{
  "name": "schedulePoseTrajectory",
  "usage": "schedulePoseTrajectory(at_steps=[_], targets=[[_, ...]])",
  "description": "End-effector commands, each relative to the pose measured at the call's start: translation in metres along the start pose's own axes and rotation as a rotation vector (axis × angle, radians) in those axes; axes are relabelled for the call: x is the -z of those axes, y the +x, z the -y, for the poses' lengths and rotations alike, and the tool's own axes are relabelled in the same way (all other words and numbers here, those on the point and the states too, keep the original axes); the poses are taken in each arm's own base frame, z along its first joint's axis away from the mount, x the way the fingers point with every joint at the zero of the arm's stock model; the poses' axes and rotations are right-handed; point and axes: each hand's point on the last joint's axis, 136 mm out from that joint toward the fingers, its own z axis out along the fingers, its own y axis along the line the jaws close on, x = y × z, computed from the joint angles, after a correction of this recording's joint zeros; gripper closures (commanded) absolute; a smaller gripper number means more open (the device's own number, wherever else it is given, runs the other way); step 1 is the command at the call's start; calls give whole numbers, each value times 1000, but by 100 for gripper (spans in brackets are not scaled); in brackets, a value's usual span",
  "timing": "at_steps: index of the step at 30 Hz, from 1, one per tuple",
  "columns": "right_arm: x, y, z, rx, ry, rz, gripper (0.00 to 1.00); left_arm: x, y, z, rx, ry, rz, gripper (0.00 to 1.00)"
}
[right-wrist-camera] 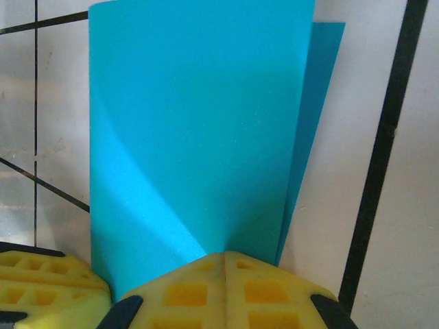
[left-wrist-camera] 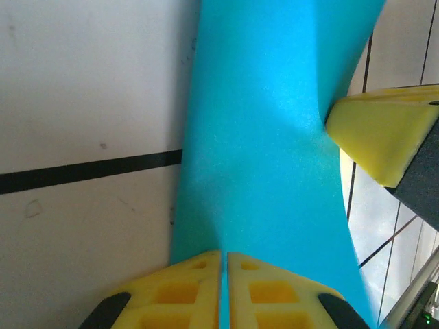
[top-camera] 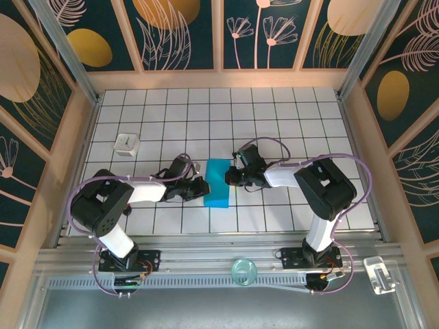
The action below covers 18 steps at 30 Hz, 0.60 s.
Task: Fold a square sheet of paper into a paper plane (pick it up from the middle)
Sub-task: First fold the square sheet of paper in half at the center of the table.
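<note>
2 arms are bolted at the near edge of the tiled table (top-camera: 288, 137), both nearer than the small white cube (top-camera: 127, 144). The left arm (top-camera: 110, 205) is roughly in line with the cube, and the right arm (top-camera: 322, 181) is far off to its right. On the near rail, to the right of the cube and much nearer, lies a small clear round thing (top-camera: 242, 272).

The square sheet of paper (top-camera: 218, 181) lies on the tiles to the right of the cube and slightly nearer, well apart from it. It is doubled over on itself into a strip running near to far. In the right wrist view 2 layers show, the back one peeking out past the front one's right edge.

The left gripper (top-camera: 203, 189), between the cube and the sheet, has its 2 yellow fingers (left-wrist-camera: 178, 291) nearly together, with the sheet showing in the thin seam between them. The right gripper (top-camera: 231, 175), on the side of the sheet away from the cube, is closed. Its pads (right-wrist-camera: 185, 291) meet on the opposite edge, and the teal paper rises straight out of them. A yellow finger of each gripper shows at the paper's edge in the other's wrist view.

Beyond the cube the tiles run to a wooden wall (top-camera: 219, 79) with leaf-patterned panels.
</note>
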Motion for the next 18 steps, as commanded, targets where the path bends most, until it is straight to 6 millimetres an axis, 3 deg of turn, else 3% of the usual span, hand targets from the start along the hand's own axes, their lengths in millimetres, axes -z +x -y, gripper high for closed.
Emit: schedulePoseTrajectory(at_steps=[1,4,7,18], targets=[[2,52,79,-60,302,-139,100,14,2,-5,-16,-29,11,85],[2,53,79,-58,303,-140,100,27,5,27,-32,90,13,80],[3,51,78,-57,303,-135,100,28,15,40,-14,163,-9,79],[1,52,80,-55,307,-142,100,11,51,-33,38,-45,-90,87]])
